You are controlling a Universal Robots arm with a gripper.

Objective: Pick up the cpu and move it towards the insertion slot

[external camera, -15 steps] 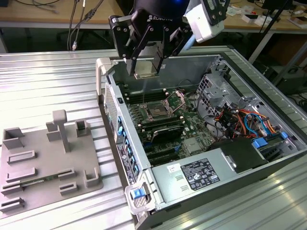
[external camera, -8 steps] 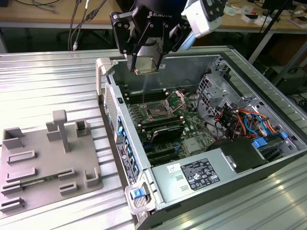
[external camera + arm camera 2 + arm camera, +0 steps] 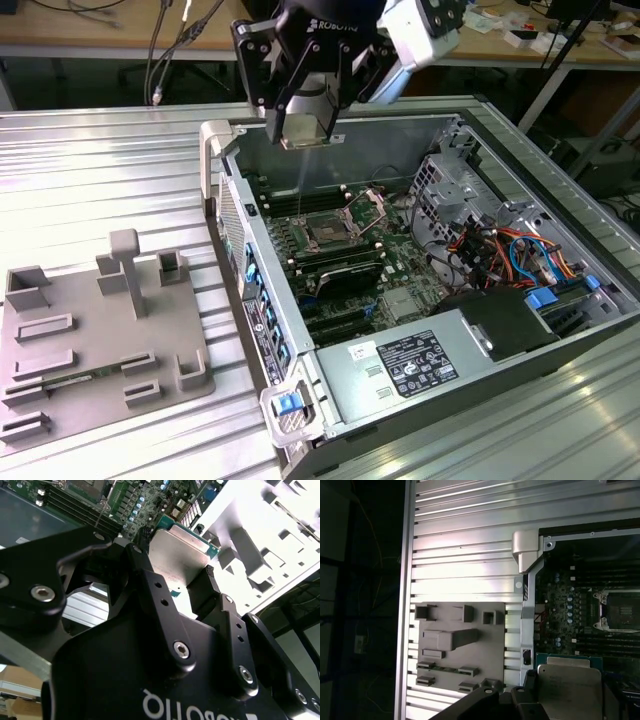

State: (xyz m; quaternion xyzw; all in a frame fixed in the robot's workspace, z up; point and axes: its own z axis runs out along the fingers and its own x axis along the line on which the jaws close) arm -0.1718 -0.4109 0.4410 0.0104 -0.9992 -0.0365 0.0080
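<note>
My gripper (image 3: 306, 132) hangs over the back part of the open computer case and is shut on the cpu (image 3: 308, 128), a flat square chip with a pale metal face. In the second wrist view the cpu (image 3: 177, 555) sits clamped between the two black fingers (image 3: 209, 577). The first wrist view shows the cpu (image 3: 570, 690) beside the case wall. The insertion slot (image 3: 326, 231) is a dark square socket in a silver frame on the green board, with its clamp plate (image 3: 370, 207) hinged up. It lies below the held chip, nearer the camera, and appears again as the insertion slot (image 3: 620, 611) in the first wrist view.
A grey plastic tray (image 3: 100, 340) with raised blocks lies on the ribbed metal table at the exterior view's left. The case walls (image 3: 225, 190) ring the board. A drive cage (image 3: 450, 190), coloured cables (image 3: 500, 250) and a power supply (image 3: 410, 365) crowd the right and front.
</note>
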